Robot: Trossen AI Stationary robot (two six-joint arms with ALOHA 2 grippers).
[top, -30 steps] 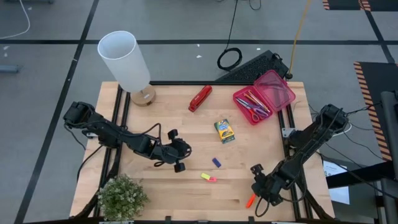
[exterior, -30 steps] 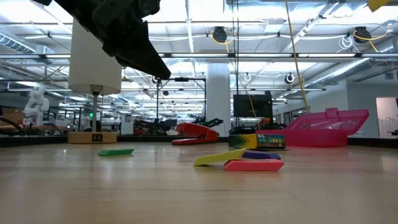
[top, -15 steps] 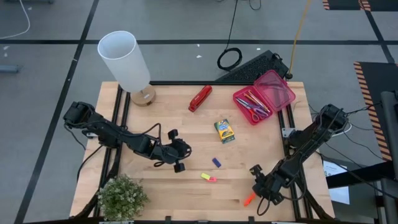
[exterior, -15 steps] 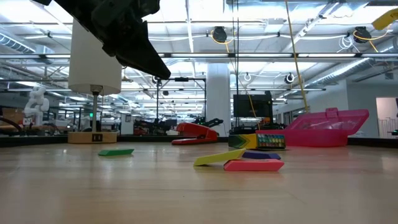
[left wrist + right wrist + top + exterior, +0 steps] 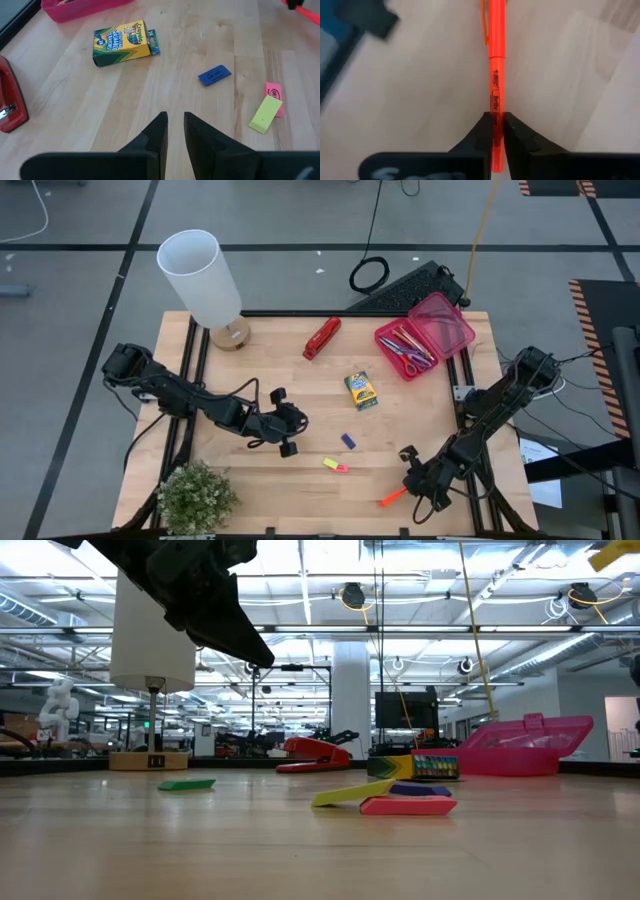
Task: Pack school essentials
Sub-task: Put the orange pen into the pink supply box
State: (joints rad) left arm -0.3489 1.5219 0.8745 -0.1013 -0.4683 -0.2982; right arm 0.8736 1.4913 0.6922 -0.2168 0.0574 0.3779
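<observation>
Right wrist view: my right gripper (image 5: 493,131) is clamped on the orange marker (image 5: 496,65), at the table's five o'clock; my left gripper (image 5: 285,423), fingers nearly together, holds nothing mid-table.

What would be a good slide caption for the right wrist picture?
The right gripper pinches an orange marker lengthwise between its two dark fingers, above the pale wooden table.
</observation>
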